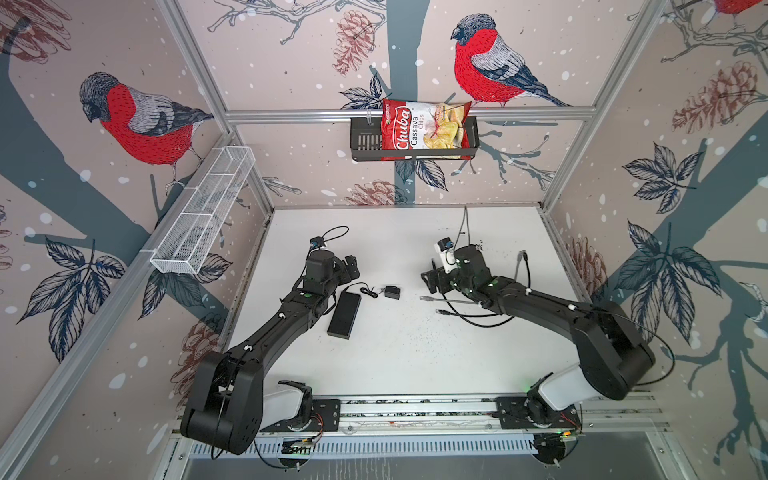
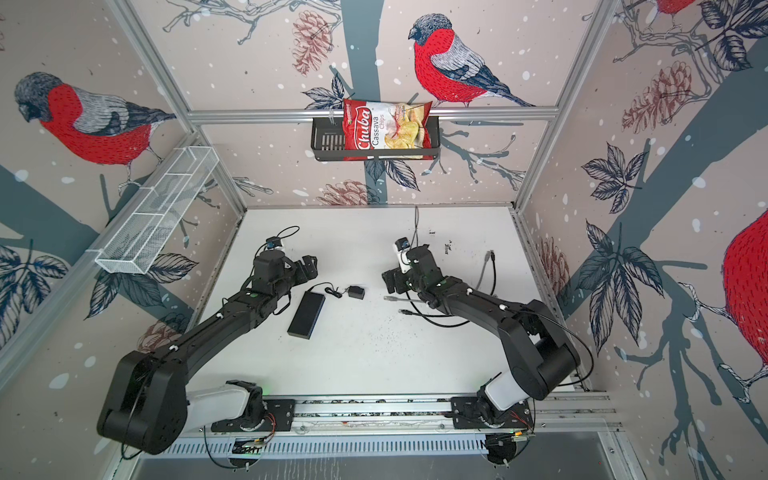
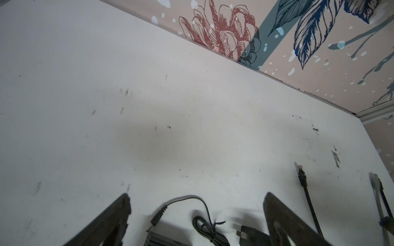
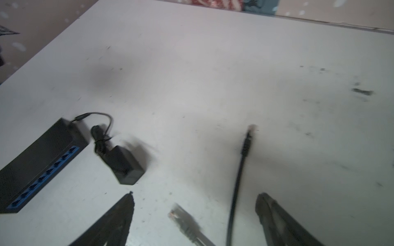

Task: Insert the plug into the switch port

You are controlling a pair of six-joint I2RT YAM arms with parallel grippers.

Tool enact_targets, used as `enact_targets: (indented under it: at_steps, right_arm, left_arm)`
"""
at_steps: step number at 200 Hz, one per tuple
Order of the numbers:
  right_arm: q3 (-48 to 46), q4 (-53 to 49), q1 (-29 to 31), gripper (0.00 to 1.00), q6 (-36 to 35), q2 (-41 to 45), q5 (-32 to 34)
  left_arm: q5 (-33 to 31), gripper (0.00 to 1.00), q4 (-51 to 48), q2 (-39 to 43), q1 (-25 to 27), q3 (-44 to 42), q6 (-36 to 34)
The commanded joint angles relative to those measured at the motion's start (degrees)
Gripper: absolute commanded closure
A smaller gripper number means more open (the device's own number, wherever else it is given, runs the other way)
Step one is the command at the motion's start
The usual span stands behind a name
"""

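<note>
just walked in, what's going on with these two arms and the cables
Two robot arms are getting ready to plug a network cable into the switch, which lies flat on the white table. Nothing is held yet. The right arm has its jaws open over the grey plug and the black plug, both lying loose on the table. The left arm hovers with open jaws near the switch's power adapter.

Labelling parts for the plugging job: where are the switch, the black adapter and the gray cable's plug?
switch [image 4: 32, 159], right wrist view, flat top face.
black adapter [image 4: 125, 166], right wrist view, middle of its body.
gray cable's plug [image 4: 183, 222], right wrist view, its boot.
</note>
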State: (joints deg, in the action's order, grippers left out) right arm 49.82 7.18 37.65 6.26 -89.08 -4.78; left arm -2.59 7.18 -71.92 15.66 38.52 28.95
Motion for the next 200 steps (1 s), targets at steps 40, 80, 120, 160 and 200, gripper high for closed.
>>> enact_targets:
  at_steps: [40,80,120,160,200]
  right_arm:
    - [5.47,2.41,5.49,0.32,-2.81,-7.48,-7.51]
    - [8.86,1.41,8.37,0.36,-3.36,-11.66,-5.28]
    - [12.54,0.87,9.81,0.52,-3.94,-15.73,-3.11]
    - [14.07,0.38,10.24,0.55,-4.59,-17.68,-4.01]
    - [13.9,0.56,10.84,0.54,-4.9,-18.11,-4.59]
  left_arm:
    - [5.8,0.04,4.16,0.73,0.94,-1.42,1.01]
    - [5.31,0.04,4.32,1.14,0.86,-1.69,0.46]
    - [5.05,0.04,5.08,1.5,0.86,-2.05,0.06]
    - [5.05,0.04,4.97,1.78,0.87,-2.11,-0.29]
    - [5.05,0.04,4.9,2.06,0.86,-2.18,-0.32]
